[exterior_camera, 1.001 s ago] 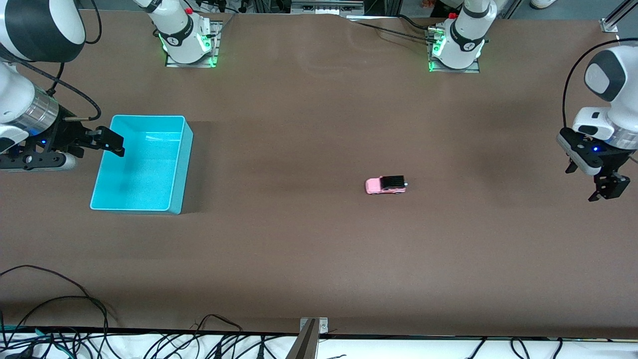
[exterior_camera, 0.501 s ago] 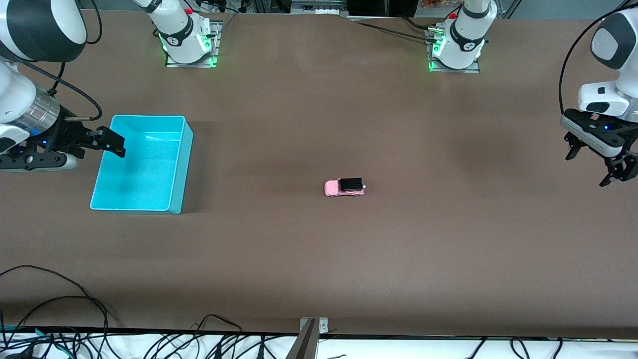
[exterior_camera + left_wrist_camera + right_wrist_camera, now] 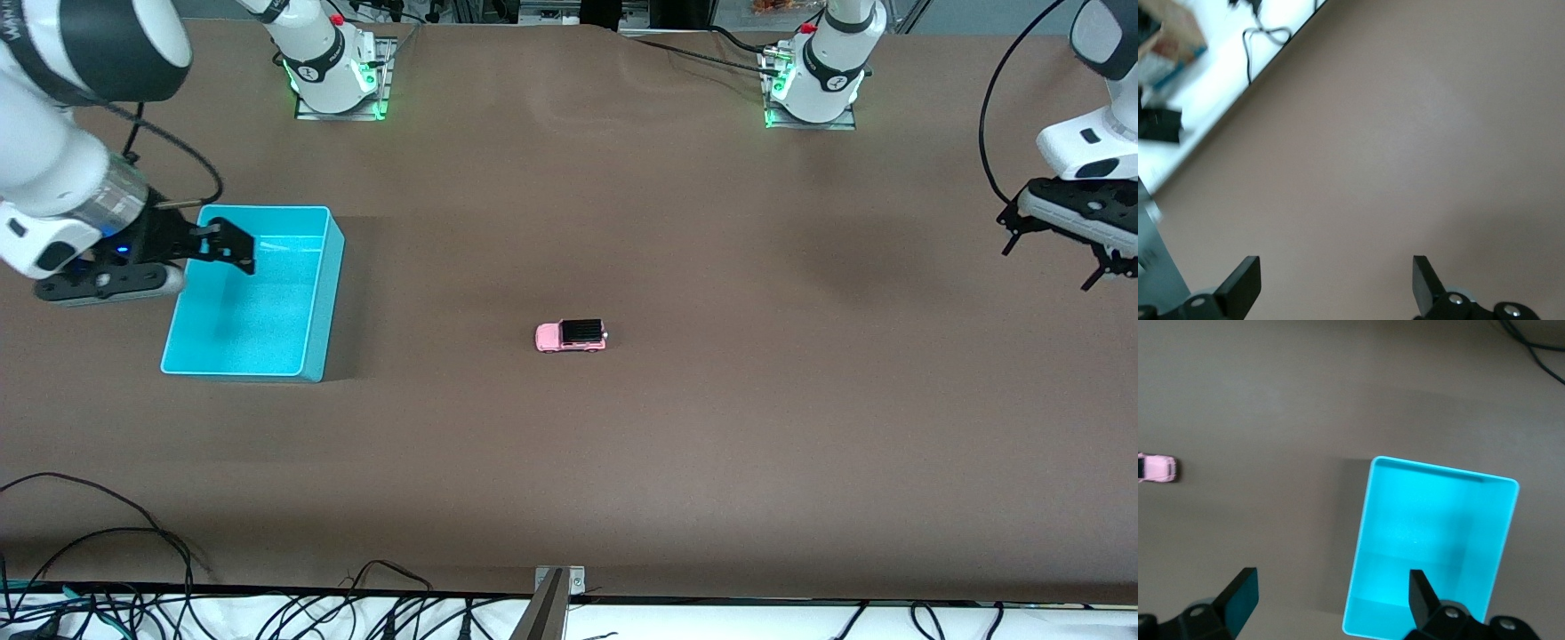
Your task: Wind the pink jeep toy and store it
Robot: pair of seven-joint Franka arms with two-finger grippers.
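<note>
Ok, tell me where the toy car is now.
The toy car sits alone mid-table, between the arms' ends, well clear of the turquoise bin toward the right arm's end.

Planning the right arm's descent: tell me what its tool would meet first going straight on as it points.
Likely the turquoise bin: the right tool, open, looks down into its open inside. Depth is unclear.

Turquoise bin [image 3: 253, 298] sits on brown table [image 3: 569, 444] twd right arm's end; black cables [image 3: 107, 587] nearer front camera than bin.
</note>
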